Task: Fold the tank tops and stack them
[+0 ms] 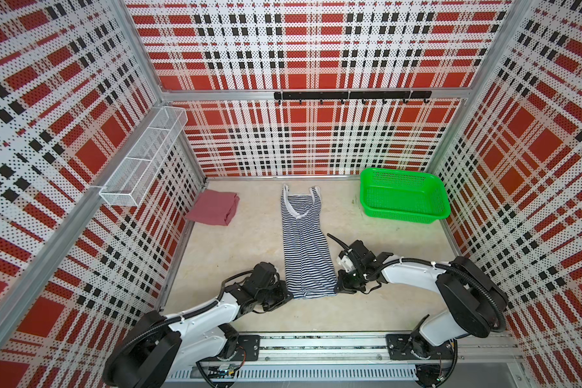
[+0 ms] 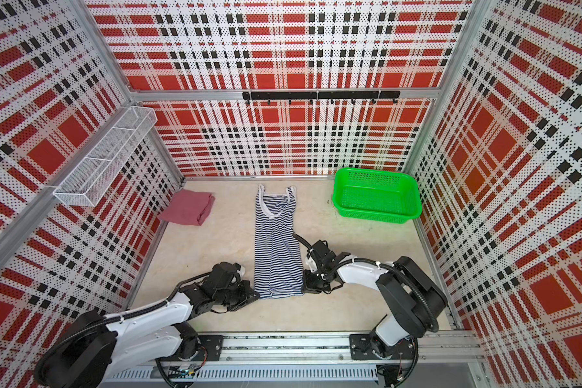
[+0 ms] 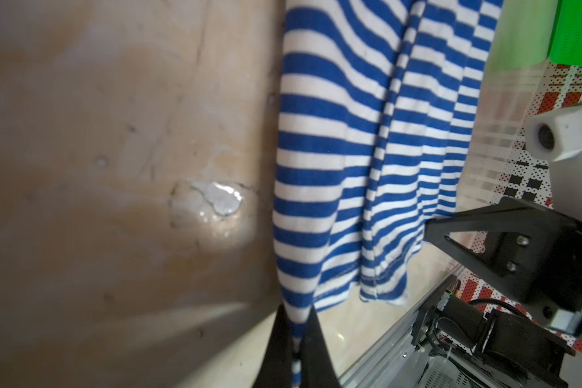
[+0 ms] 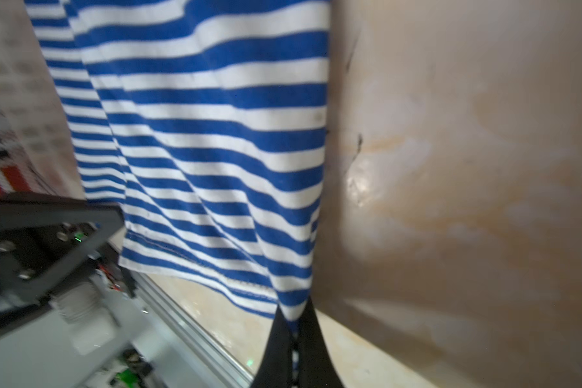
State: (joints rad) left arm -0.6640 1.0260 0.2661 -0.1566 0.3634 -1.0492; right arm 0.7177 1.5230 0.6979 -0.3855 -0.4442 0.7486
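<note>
Left gripper (image 1: 289, 295) and right gripper (image 1: 338, 289) pinch striped tank top (image 1: 304, 242) hem on beige plaid-walled table (image 1: 242, 245).

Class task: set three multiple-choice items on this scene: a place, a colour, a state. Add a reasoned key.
1. Where on the table does the folded rose tank top lie? A) near left corner B) far left corner C) far right corner
2. The plastic basket is A) green B) white C) red
3. The left end effector and right end effector are A) both open B) both shut on the hem of the striped tank top C) left shut, right open
Key: 1 B, seen far left in both top views; 2 A, bright green mesh; 3 B, each wrist view shows striped cloth pinched.
</note>
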